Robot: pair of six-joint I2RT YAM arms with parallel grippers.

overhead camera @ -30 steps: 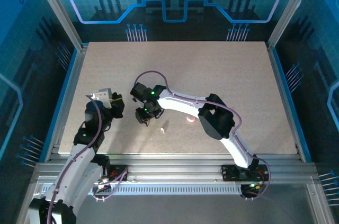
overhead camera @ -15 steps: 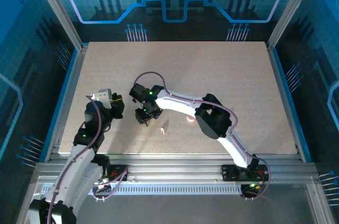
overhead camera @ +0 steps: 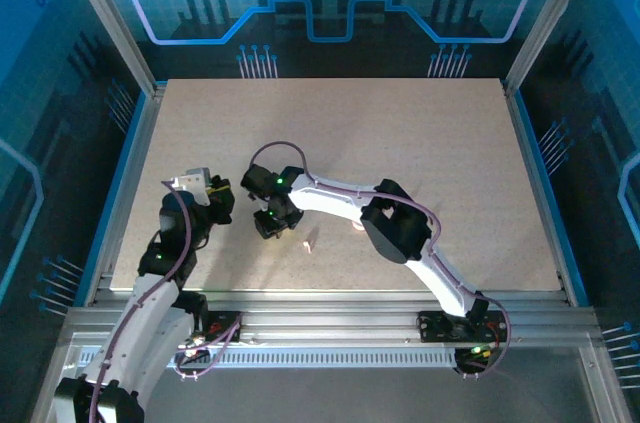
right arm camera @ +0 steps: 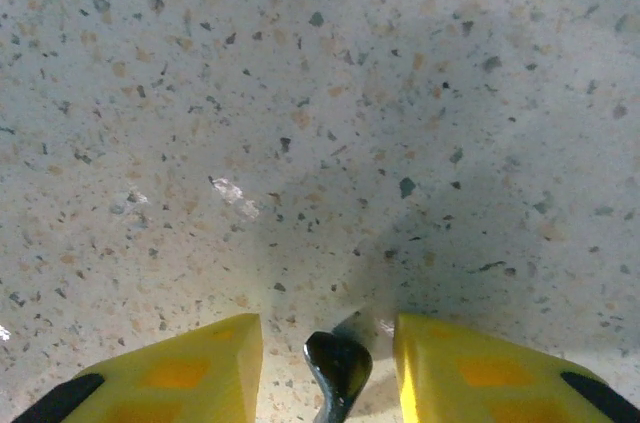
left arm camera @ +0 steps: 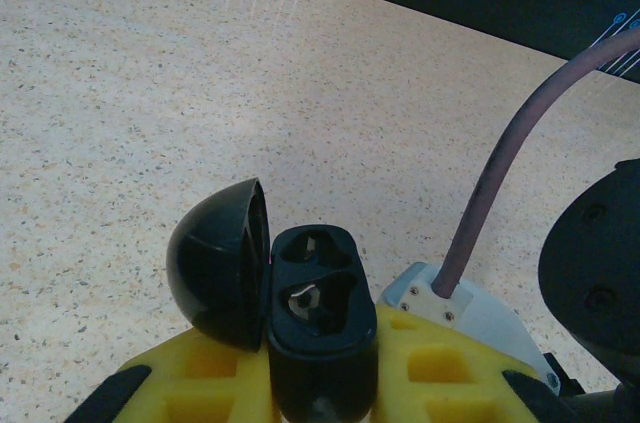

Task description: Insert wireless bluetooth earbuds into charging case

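The left gripper (left arm camera: 318, 383) is clamped on the open, glossy black plastic charging case (left arm camera: 315, 283), lid swung to the left; something pale glints in one socket, but whether an earbud sits there I cannot tell. The right gripper (right arm camera: 328, 331) hangs low over the speckled beige table (overhead camera: 400, 133), jaws partly apart and straddling a tiny black stemmed earbud (right arm camera: 338, 368) without touching it. A small whitish earbud (overhead camera: 308, 243) lies loose nearby, and a round pink puck (overhead camera: 357, 227) lies just beyond. I judge the task at an early stage, with grasping and insertion still ahead. Since a second ago, the right arm has lowered, toward the table.
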